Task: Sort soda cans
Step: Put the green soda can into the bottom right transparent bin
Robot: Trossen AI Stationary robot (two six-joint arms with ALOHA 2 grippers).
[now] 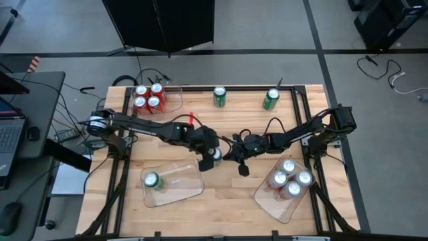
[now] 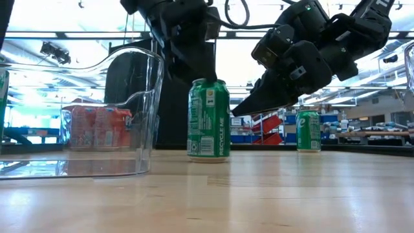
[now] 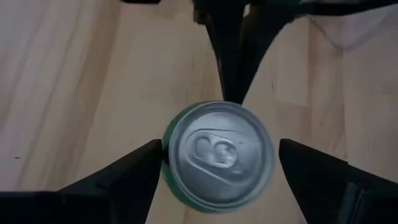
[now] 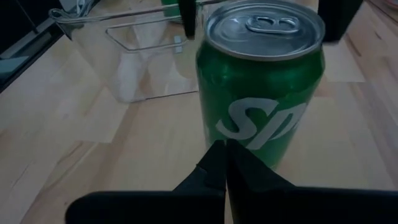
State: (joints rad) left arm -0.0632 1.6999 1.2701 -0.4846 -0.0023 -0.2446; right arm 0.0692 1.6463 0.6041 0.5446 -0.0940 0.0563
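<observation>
- From above you see your left gripper (image 1: 208, 158) over a green can (image 1: 215, 156) near the middle of the table (image 1: 227, 201), its top half hidden by the arm.
- Your left wrist view shows what that hides: the fingers (image 3: 124, 180) stand spread either side of the can's silver top (image 3: 217, 154), neither clearly pressing it.
- The low view shows the can (image 2: 208, 120) upright on the wood, beside a clear tray (image 2: 139, 110).
- Your right gripper (image 1: 242, 167) sits just beside the can, jaws pressed together, tips (image 4: 224, 168) level with its upper half.
- Both arms reach inward from the table's side edges and meet at the middle.
- Two more green cans (image 1: 220, 96) stand near the far edge.
</observation>
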